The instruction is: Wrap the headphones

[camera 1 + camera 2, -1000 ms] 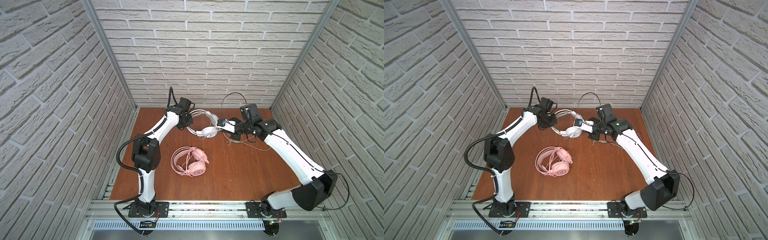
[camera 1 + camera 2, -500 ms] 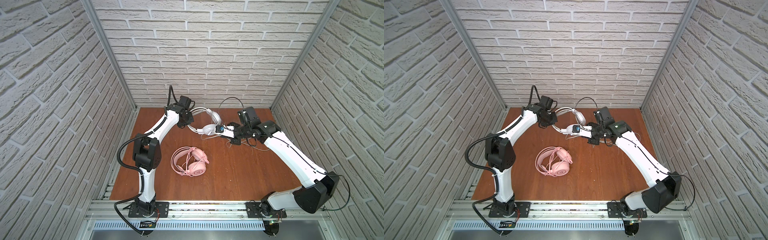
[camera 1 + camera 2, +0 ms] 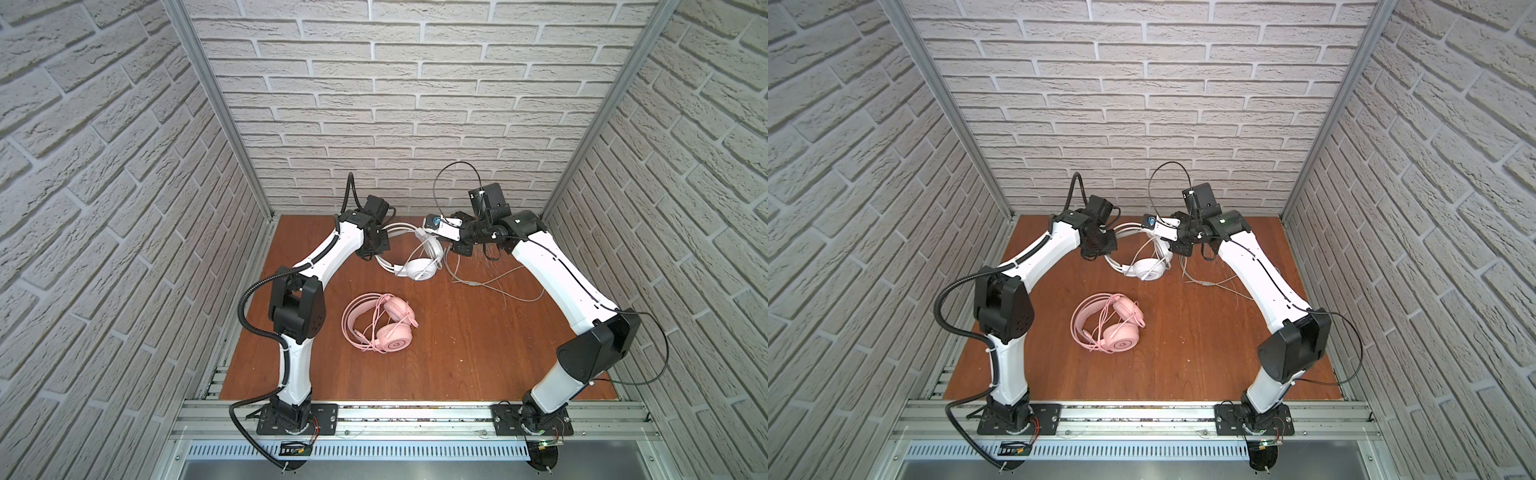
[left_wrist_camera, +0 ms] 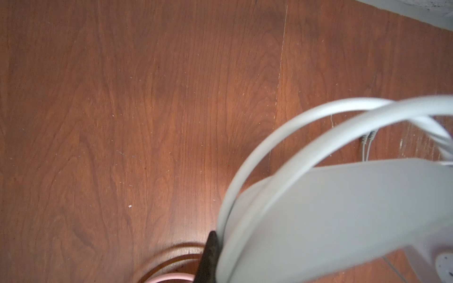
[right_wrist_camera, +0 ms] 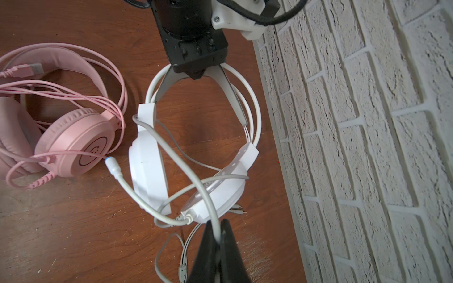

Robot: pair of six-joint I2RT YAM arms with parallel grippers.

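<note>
Item: white headset (image 5: 191, 156), wired, far end of the tabletop (image 3: 457, 353) close to the brick wall (image 5: 367, 122); one cup resting on the wood, headband raised. Left gripper (image 5: 196, 71) has its jaws pressed together on the top of the headband, apparently to steady the frame as an anchor for winding. Right gripper (image 5: 217, 235) has its jaws pinching the white headset's grey cord (image 5: 208, 196), which runs from the pinch up and across the cups in loose turns; held this way the cord can be led around the set. Remaining cord trails slack on the tabletop in a top view (image 3: 490, 286), so wrapping looks partly done at best. Item: pink headset (image 3: 380, 324), lying flat nearer the middle, well apart from both grippers, its pink cord (image 5: 73, 98) already looped over band and cups, plug end loose.
</note>
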